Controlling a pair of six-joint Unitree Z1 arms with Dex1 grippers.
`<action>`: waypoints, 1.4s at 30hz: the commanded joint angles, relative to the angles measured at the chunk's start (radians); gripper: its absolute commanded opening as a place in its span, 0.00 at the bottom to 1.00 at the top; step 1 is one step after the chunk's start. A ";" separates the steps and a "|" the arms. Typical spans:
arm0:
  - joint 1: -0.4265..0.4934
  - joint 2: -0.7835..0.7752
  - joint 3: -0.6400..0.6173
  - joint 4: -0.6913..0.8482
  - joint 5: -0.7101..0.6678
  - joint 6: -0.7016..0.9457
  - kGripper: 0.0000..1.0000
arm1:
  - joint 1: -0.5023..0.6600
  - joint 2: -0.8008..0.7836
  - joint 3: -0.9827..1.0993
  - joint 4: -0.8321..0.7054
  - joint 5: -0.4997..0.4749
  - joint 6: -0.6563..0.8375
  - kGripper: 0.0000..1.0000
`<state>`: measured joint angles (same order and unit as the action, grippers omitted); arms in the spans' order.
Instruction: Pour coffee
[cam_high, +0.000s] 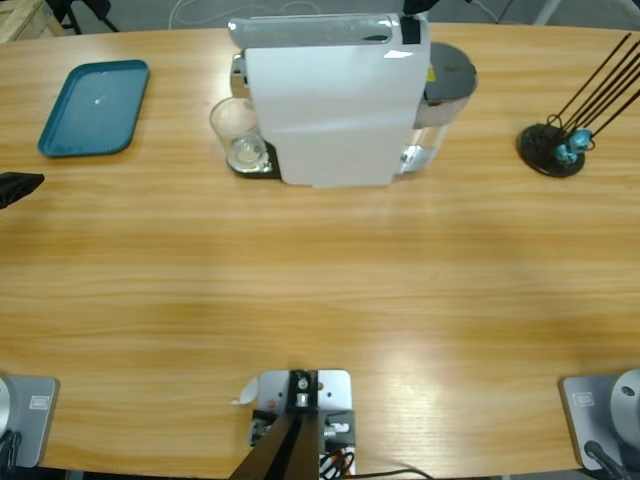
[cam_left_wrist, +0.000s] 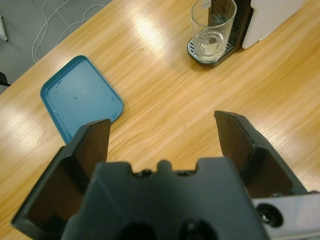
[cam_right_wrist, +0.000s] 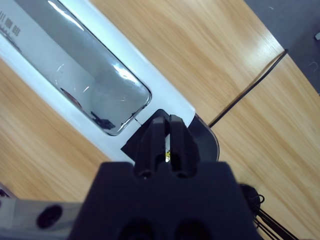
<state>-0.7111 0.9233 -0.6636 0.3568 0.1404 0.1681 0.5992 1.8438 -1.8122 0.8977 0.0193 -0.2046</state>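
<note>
So far no coffee is seen in the glass (cam_left_wrist: 213, 25); the left gripper (cam_left_wrist: 165, 127) is held wide, the right gripper (cam_right_wrist: 167, 125) pressed closed atop the machine (cam_high: 330, 100).

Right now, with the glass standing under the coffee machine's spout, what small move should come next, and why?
Probably the right gripper should draw back from the machine's top, while the left stays where it is. The left gripper's jaws are open and empty over bare table, and the glass, standing on the drip tray, holds no coffee. The right gripper is shut above the white coffee machine.
</note>
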 joint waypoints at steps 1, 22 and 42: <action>0.004 -0.005 0.041 -0.012 0.010 -0.010 0.89 | -0.015 0.026 0.083 -0.025 -0.007 -0.008 0.00; 0.004 0.000 0.040 -0.011 0.007 -0.010 0.89 | -0.015 -0.241 0.282 -0.146 0.080 0.002 0.29; 0.002 0.013 0.042 -0.018 -0.007 -0.010 0.90 | -0.016 -0.484 0.651 -0.294 0.094 0.079 0.83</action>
<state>-0.7109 0.9241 -0.6609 0.3558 0.1404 0.1681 0.5874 1.5571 -1.4191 0.7144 0.1002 -0.1885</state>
